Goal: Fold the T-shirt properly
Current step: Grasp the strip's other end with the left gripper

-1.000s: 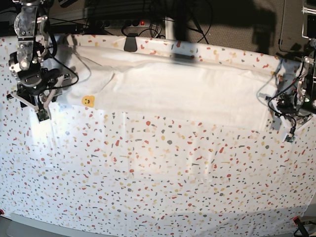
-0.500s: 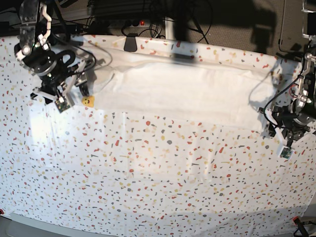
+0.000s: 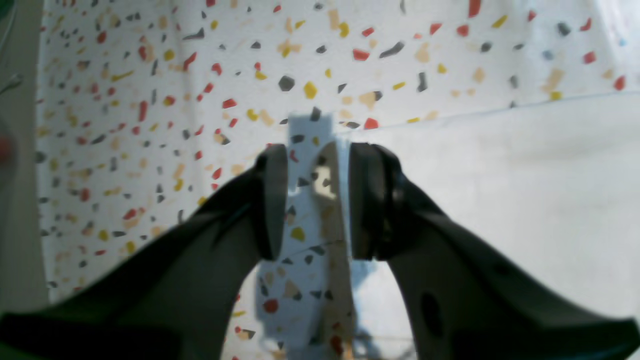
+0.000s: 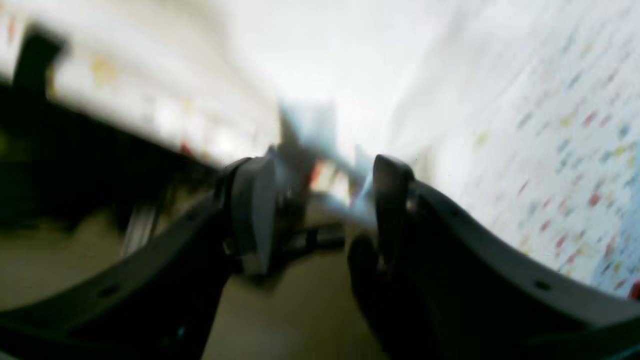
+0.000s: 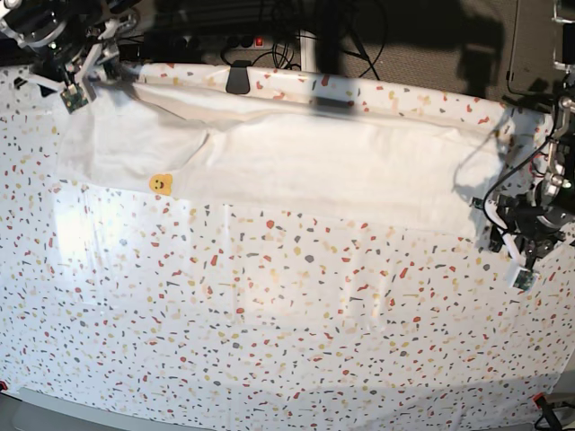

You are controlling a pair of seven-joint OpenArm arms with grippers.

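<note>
T-shirt (image 5: 296,162) lengthwise-folded band on tabletop (image 5: 269,323); crosswise folds remain. Left tool (image 3: 312,200) released at shirt's edge; right tool (image 4: 317,210) released, empty.

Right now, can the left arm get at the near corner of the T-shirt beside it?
Probably yes. The left gripper hangs open just off the T-shirt at its bottom corner, with only bare speckled tablecloth between; nothing blocks it.

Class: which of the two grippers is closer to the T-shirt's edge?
The left gripper, raised over the T-shirt's corner; the right gripper is raised higher at the far corner.
</note>
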